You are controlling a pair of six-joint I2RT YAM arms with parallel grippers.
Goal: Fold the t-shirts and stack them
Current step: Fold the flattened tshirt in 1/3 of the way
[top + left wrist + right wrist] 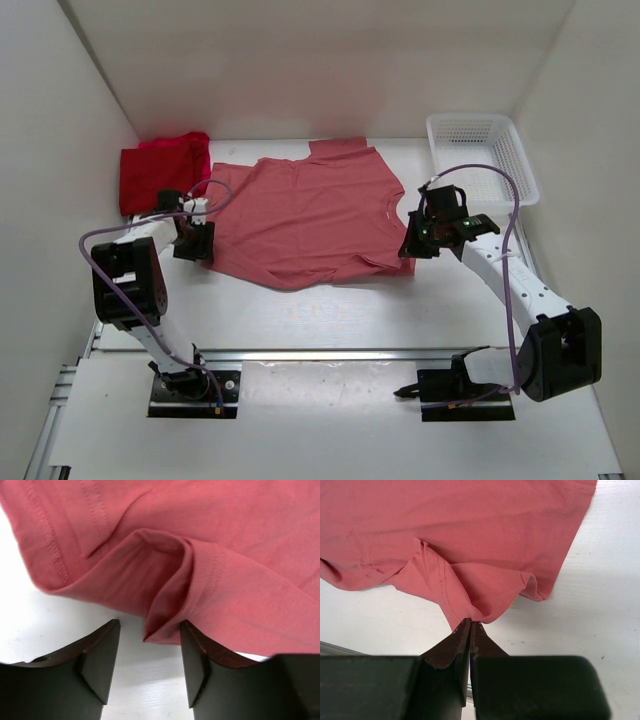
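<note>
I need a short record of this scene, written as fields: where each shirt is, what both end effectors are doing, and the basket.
spread shirt: salmon t-shirt, laid out in the middle of the table
left end effector: open, at the shirt's left side, a cloth fold at the gap between its fingers
right end effector: shut on the shirt's right side, cloth pinched at the tips
pile: folded red t-shirts, far left corner
basket: white mesh basket, far right, nothing seen inside

Bright, even overhead light is glaring off the white table [330, 310], leaving only soft shadows. The salmon-pink cloth t-shirt [200, 540] is showing crisp stitching up close, while the black left gripper [150, 625] is sitting dark and slightly blurred.
</note>
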